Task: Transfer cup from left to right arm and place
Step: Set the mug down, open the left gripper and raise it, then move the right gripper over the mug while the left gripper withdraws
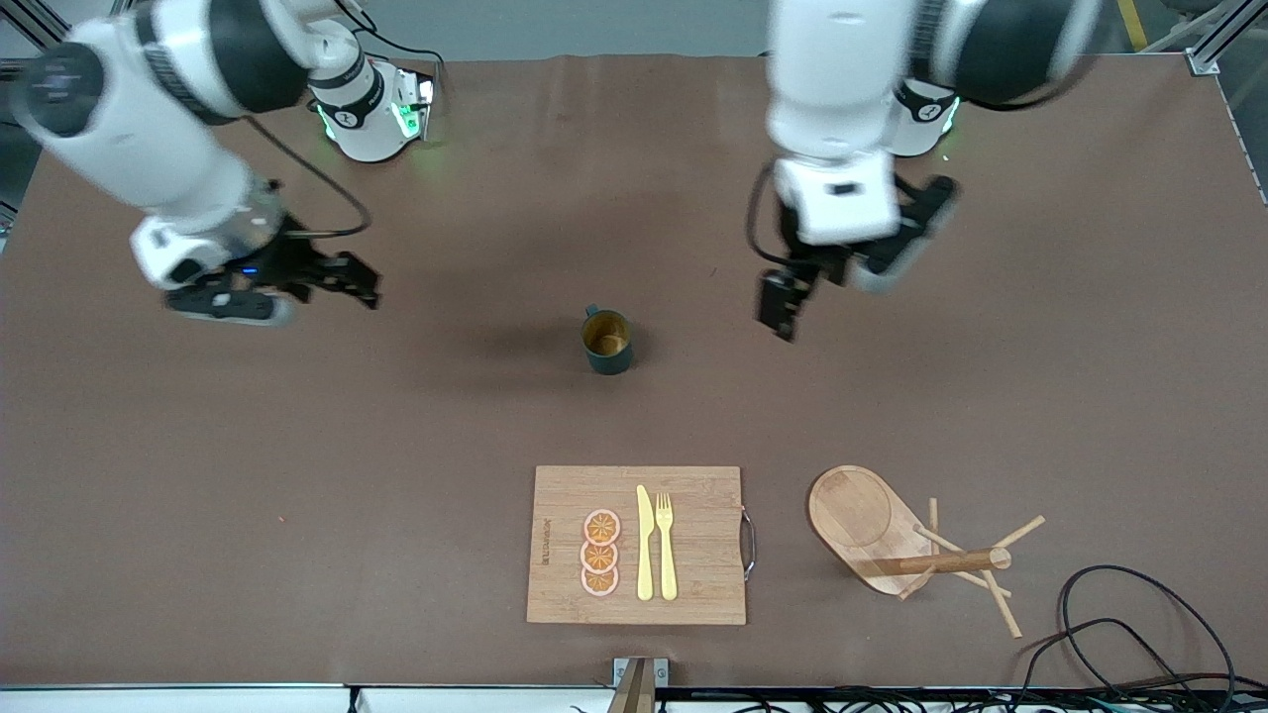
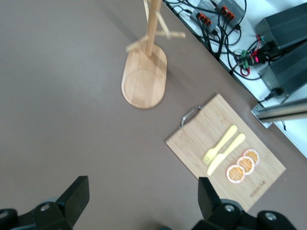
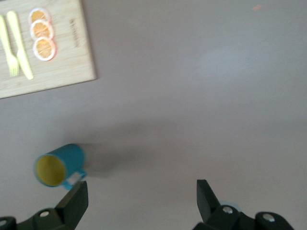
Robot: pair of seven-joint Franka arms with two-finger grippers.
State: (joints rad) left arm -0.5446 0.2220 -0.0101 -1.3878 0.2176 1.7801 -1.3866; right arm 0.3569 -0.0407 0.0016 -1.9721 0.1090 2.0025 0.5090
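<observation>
My two arms (image 1: 149,129) were white with black joints.
I saw green base lights (image 1: 401,117), black cables (image 1: 327,183), black fingers (image 2: 74,196).

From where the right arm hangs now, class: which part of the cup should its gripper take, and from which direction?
Judging by its pose, come from above: the cup stands upright, mouth open. Pinch the rim wall clear of the small handle. The right gripper is open.

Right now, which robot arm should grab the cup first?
Right, probably. The right gripper hangs open, with the upright cup in its wrist camera's view, and the handover starts with the right arm.
</observation>
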